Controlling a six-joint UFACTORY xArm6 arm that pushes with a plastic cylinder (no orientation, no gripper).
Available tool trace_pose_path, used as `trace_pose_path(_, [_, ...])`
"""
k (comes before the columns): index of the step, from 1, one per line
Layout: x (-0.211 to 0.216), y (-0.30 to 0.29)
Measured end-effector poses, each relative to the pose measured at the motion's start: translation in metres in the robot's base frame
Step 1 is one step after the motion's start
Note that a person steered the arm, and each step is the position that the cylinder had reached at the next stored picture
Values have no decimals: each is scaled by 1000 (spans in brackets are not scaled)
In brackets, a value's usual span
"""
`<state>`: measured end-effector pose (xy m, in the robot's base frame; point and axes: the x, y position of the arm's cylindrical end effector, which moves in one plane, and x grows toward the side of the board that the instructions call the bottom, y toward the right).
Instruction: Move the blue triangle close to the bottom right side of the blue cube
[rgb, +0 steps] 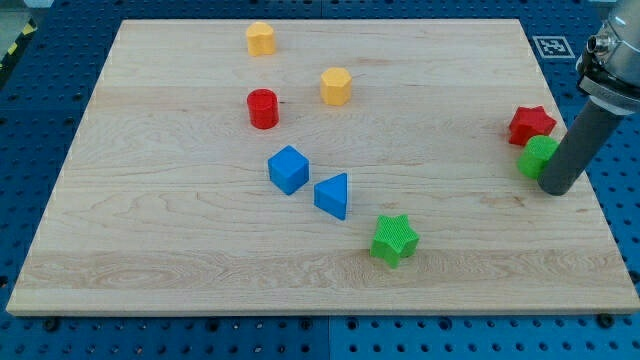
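Note:
The blue triangle (333, 195) lies near the middle of the wooden board (150, 230). The blue cube (288, 169) sits just to its upper left, with a narrow gap between them. My tip (557, 188) is far off at the view's right, near the board's right edge, touching or nearly touching a green block (537, 156). The rod rises from the tip toward the view's top right.
A green star (394, 240) lies to the lower right of the blue triangle. A red cylinder (263, 108) and two yellow blocks (336, 86) (261, 39) stand above the cube. A red star (531, 125) sits just above the green block at the right.

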<state>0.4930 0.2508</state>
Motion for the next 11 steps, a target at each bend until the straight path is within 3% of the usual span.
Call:
trace_pose_path(2, [23,-29])
trace_pose_path(3, [30,-121])
trace_pose_path(5, [21,-138])
trace_pose_path(7, [3,-194])
trace_pose_path(8, [24,-210])
trace_pose_path(11, [29,-241])
